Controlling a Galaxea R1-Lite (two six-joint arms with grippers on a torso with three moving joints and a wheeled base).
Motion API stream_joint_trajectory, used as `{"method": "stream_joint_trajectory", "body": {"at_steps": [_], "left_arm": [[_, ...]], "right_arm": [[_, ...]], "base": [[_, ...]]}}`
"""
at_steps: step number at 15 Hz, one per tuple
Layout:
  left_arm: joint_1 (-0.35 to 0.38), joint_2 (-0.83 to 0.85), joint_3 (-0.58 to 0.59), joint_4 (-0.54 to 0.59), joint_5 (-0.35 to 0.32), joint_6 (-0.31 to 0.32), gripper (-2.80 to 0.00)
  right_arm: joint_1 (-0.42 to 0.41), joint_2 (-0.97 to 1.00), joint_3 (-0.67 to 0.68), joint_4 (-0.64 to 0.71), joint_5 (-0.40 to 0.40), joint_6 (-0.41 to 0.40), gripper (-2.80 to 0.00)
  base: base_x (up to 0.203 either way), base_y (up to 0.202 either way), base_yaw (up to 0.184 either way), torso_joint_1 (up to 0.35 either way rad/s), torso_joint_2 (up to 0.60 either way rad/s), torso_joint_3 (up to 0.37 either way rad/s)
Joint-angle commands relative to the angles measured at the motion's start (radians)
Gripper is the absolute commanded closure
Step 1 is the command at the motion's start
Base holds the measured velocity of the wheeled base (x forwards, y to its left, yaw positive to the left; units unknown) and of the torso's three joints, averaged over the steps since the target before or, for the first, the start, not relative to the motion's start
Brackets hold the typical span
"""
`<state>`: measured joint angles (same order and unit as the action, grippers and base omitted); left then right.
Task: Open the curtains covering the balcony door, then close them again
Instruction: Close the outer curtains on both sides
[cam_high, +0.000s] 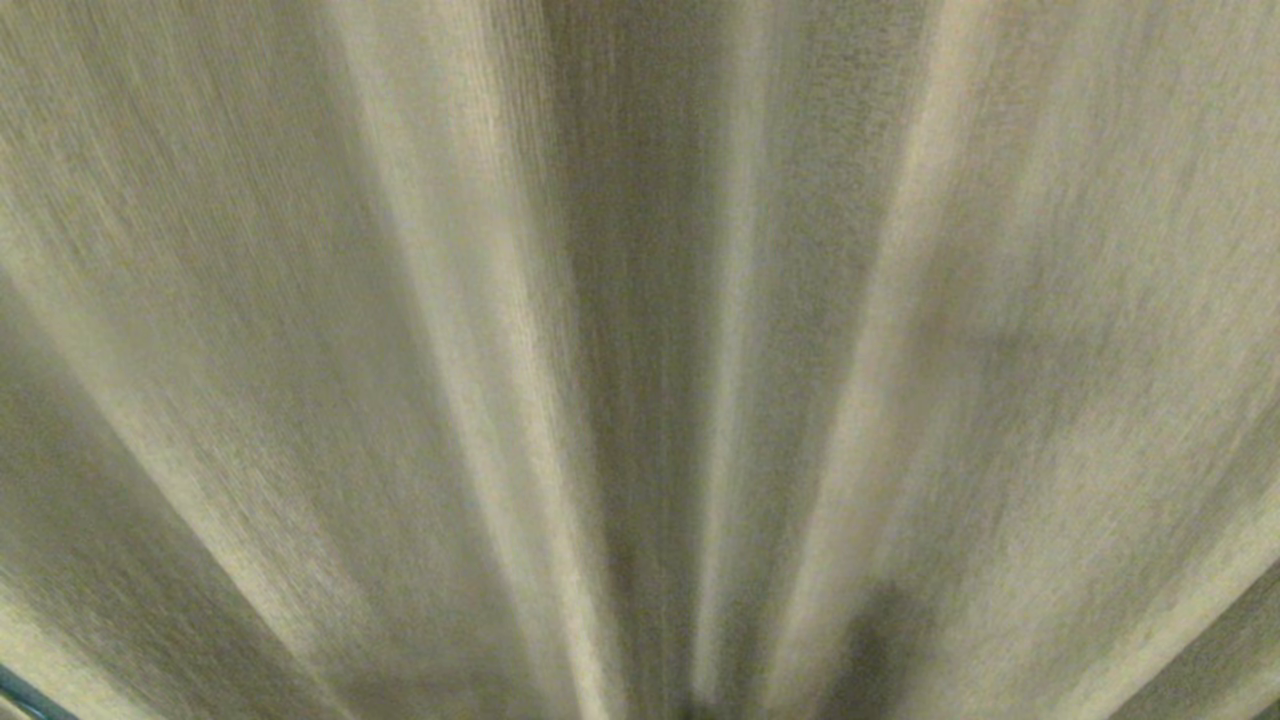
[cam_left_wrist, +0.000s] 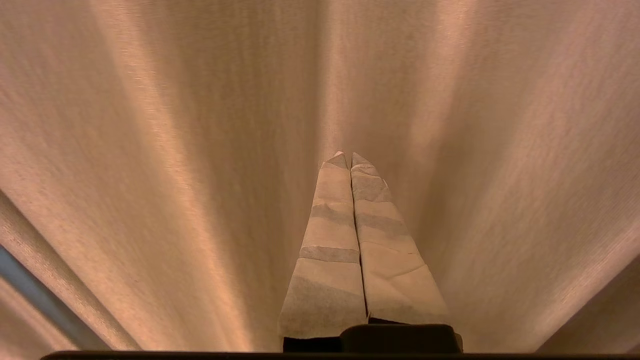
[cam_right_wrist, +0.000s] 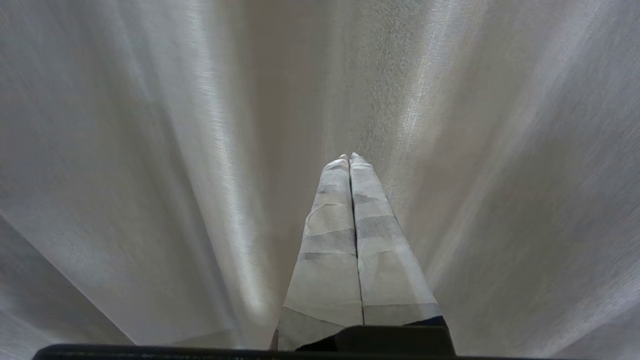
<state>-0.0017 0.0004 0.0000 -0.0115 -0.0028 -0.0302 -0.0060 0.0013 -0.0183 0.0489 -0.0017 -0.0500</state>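
The curtains (cam_high: 640, 300) fill the whole head view, hanging close in front of the camera, so nothing behind them shows; the balcony door is hidden by the cloth. At the lower left corner of the head view a thin dark blue-grey strip (cam_high: 25, 695) peeks out past the edge of the fabric, and a similar pale grey-blue band (cam_left_wrist: 45, 300) shows in the left wrist view beyond the curtain's edge; what it belongs to cannot be told

Neither arm shows in the head view. In the left wrist view the left tool (cam_left_wrist: 348, 156) points at the cloth with its two wrapped fingers (cam_left_wrist: 330, 240) pressed flat together along their whole length, nothing between them. The tips lie close before a fold, but whether they touch it cannot be told. The right tool (cam_right_wrist: 349, 157) looks the same in its own view: fingers (cam_right_wrist: 332, 250) together, wrapped in pale tape with darker bands, holding nothing, aimed at the curtain near a shadowed fold

The curtains are a beige-tan woven fabric with a fine visible weave, falling in deep vertical folds with bright ridges and darker hollows between. They are drawn across, covering everything ahead of the robot
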Motion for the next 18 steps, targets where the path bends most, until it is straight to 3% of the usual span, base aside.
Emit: {"method": "stream_joint_trajectory", "body": {"at_steps": [1,13,18], "left_arm": [[0.0,0.0,0.0,-0.001,0.0,0.0,0.0],[0.0,0.0,0.0,0.001,0.0,-0.002,0.0],[0.0,0.0,0.0,0.001,0.0,-0.003,0.0]], "right_arm": [[0.0,-0.001,0.0,0.0,0.0,-0.001,0.0],[0.0,-0.001,0.0,0.0,0.0,-0.001,0.0],[0.0,0.0,0.0,0.0,0.0,-0.001,0.0]], "base": [[0.0,0.0,0.0,0.0,0.0,0.0],[0.0,0.0,0.0,0.0,0.0,0.0],[0.001,0.13,-0.005,0.005,0.0,0.001]]}}
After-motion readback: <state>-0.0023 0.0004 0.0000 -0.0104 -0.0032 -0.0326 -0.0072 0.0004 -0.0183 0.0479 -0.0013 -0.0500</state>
